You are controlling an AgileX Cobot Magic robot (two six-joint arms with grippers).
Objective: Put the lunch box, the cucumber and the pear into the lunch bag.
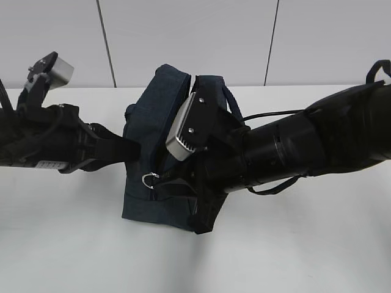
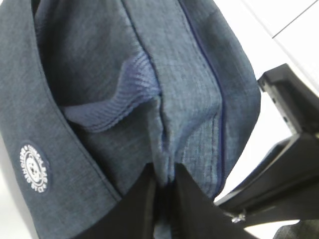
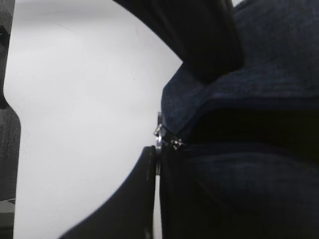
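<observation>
The dark navy lunch bag (image 1: 143, 204) stands in the middle of the white table. My left gripper (image 1: 133, 150) is at the bag's left side; in the left wrist view it (image 2: 165, 183) is shut on a fold of the bag's fabric (image 2: 164, 149). My right gripper (image 1: 161, 182) reaches across the bag's front; in the right wrist view it (image 3: 158, 155) is shut on the silver ring pull (image 3: 158, 133) of the zipper, which also shows in the exterior view (image 1: 150, 179). The lunch box, the cucumber and the pear are out of view.
The bag's strap handles (image 1: 233, 102) stick up behind my right wrist. A round white logo patch (image 2: 34, 168) sits on the bag's side. A black part of the right arm (image 2: 291, 149) is close beside the bag. White table (image 1: 305, 244) surrounds the bag.
</observation>
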